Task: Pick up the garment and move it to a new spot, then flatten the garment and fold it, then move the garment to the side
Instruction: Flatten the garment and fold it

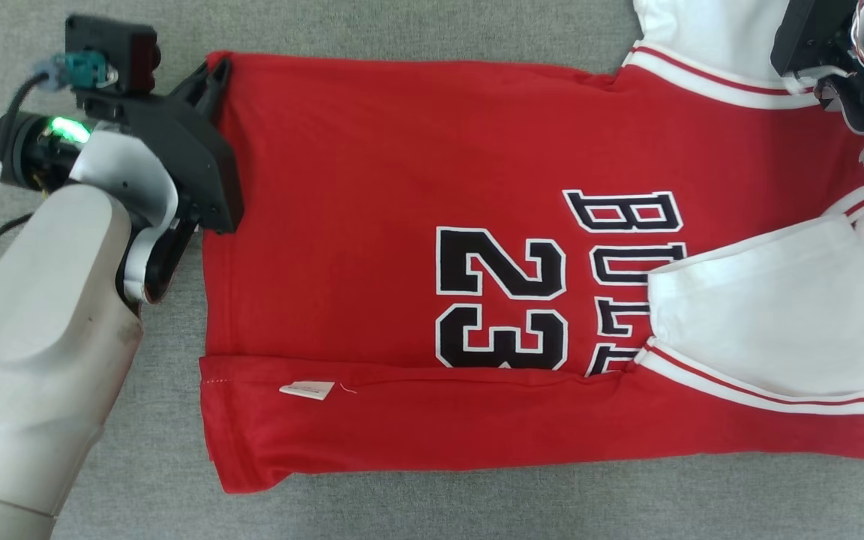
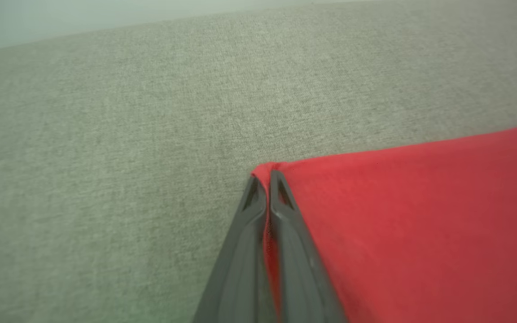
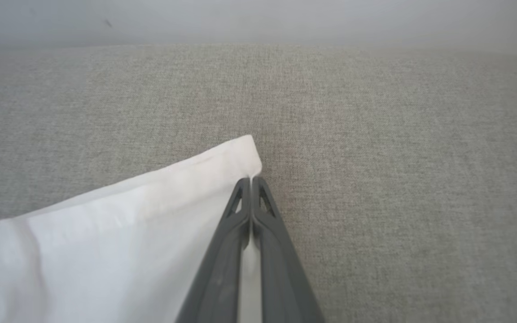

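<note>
The garment (image 1: 402, 187) is a red jersey with white sleeves and "23" in black, spread sideways on the grey cloth surface, its near long edge folded over. My left gripper (image 1: 216, 71) is shut on the far left hem corner; in the left wrist view red cloth (image 2: 397, 224) runs between the closed gripper (image 2: 264, 179). At the top right, my right gripper (image 1: 814, 45) sits over the far white sleeve (image 1: 702, 37). In the right wrist view the gripper (image 3: 251, 180) is shut on the white sleeve's corner (image 3: 151, 211).
Grey woven cloth (image 1: 402, 30) covers the whole work surface around the garment. A small white tag (image 1: 307, 389) lies on the folded near edge. My left forearm (image 1: 34, 337) fills the lower left.
</note>
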### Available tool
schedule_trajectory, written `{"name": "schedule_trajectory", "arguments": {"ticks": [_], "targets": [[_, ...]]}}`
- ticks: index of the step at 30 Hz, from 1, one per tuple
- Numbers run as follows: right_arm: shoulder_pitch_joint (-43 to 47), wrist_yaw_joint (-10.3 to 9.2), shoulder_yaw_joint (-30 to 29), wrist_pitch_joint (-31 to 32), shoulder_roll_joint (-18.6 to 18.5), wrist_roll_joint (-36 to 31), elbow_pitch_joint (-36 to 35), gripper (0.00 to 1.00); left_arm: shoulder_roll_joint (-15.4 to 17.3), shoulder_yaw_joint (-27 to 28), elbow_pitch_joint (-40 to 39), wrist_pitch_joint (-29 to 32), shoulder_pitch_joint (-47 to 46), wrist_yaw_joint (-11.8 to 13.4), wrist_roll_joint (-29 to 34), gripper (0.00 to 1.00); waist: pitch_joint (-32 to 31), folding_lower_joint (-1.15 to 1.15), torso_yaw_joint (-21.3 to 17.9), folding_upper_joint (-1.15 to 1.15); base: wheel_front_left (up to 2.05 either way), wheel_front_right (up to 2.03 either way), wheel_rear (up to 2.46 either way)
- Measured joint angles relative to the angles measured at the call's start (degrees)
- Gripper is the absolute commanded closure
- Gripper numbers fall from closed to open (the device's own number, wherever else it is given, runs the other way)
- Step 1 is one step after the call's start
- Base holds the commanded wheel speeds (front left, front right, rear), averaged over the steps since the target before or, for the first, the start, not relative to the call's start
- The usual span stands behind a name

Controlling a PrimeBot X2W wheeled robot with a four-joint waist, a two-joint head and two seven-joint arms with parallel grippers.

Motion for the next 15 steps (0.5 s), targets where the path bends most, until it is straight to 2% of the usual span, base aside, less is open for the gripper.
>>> {"name": "schedule_trajectory", "arguments": {"ticks": [9, 15], "targets": [[3.72, 0.00, 2.71, -7.05, -0.15, 5.89, -3.75, 1.00, -0.83, 0.32, 2.43, -7.90, 2.90, 1.62, 0.88, 1.00, -3.28, 0.00, -0.33, 0.00, 0.00, 0.00, 0.00], [10.33, 0.00, 8.16, -9.73, -3.56, 12.92, -12.07, 1.00, -1.67, 0.02, 2.38, -12.07, 5.53, 1.49, 0.87, 1.00, -5.87, 0.00, -0.17, 0.00, 0.00, 0.00, 0.00]]}}
